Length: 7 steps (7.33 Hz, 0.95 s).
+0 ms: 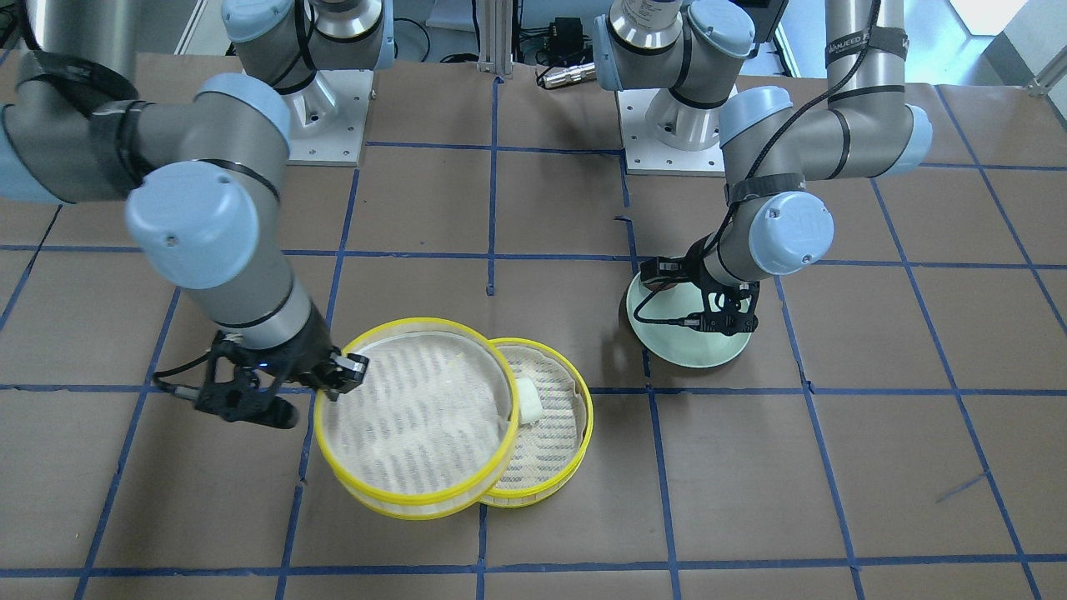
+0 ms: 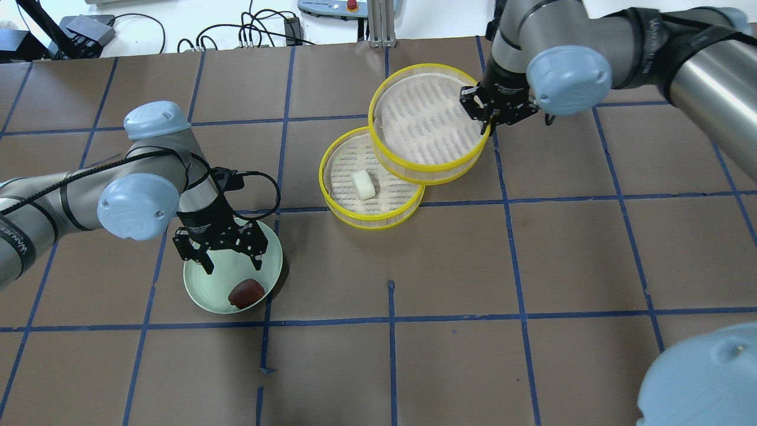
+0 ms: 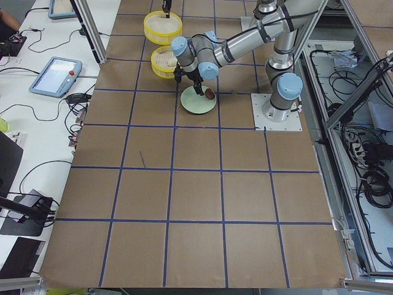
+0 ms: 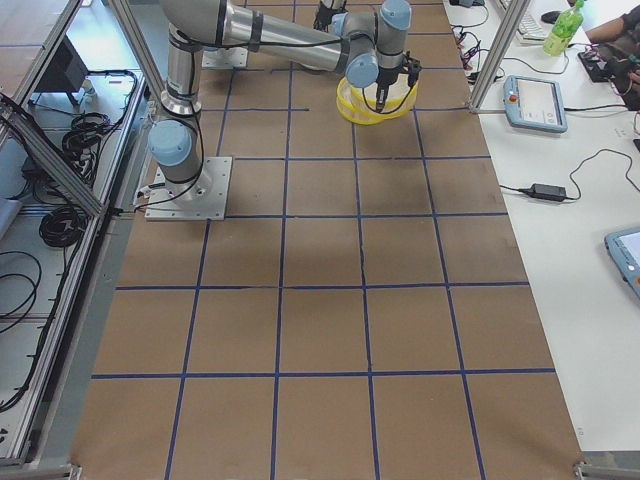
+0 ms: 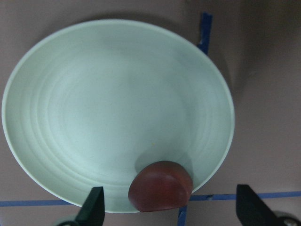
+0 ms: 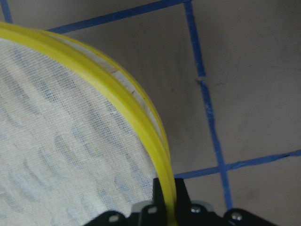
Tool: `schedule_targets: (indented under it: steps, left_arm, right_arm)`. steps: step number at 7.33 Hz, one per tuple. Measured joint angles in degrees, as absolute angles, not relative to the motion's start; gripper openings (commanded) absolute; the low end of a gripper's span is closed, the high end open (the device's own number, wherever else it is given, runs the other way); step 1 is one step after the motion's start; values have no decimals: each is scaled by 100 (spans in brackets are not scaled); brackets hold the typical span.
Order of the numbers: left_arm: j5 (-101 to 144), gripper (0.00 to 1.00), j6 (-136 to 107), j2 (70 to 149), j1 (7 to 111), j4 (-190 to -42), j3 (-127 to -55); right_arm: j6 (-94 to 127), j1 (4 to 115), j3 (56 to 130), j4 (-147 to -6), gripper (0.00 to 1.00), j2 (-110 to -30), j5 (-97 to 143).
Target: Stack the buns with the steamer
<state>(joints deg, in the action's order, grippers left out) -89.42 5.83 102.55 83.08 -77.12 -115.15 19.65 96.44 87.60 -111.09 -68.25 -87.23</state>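
Note:
The white bun (image 2: 363, 184) lies in a yellow-rimmed steamer tray (image 2: 337, 201) on the table. My right gripper (image 2: 489, 121) is shut on the rim of a second steamer tray (image 2: 426, 118) and holds it partly over the first tray's edge. The right wrist view shows the yellow rim (image 6: 136, 108) pinched between the jaws. The reddish-brown bun (image 2: 246, 292) sits near the edge of the pale green plate (image 2: 204, 290). My left gripper (image 2: 233, 267) hangs open just above the plate. In the left wrist view that bun (image 5: 160, 186) lies between the fingertips (image 5: 96, 207).
Brown table with a blue tape grid. The two arm bases (image 1: 325, 117) stand at the robot's side. Cables and a teach pendant (image 2: 331, 6) lie beyond the far edge. The held tray hides part of the white bun (image 1: 527, 400) in the front-facing view.

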Motion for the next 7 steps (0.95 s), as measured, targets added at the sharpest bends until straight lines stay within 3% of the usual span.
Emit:
schedule_targets:
  steps: [1, 2, 3, 7]
  left_arm:
    - [-8940, 84, 599, 10422, 8295, -7708, -11576]
    - [-8916, 33, 606, 10546, 8293, -7694, -11582]
    - [-8898, 0, 611, 10621, 8294, -7678, -11553]
    - [-8851, 0, 625, 10639, 8299, -7528, -11457]
  right_arm:
    - [2442, 9961, 8757, -11231, 3, -6671, -8728]
    - [2807, 10145, 8759, -11286, 3, -6537, -8724]
    - [3068, 10270, 8761, -11306, 3, -6413, -8720]
    - [3136, 10423, 8776, -11258, 4, -6330, -8755]
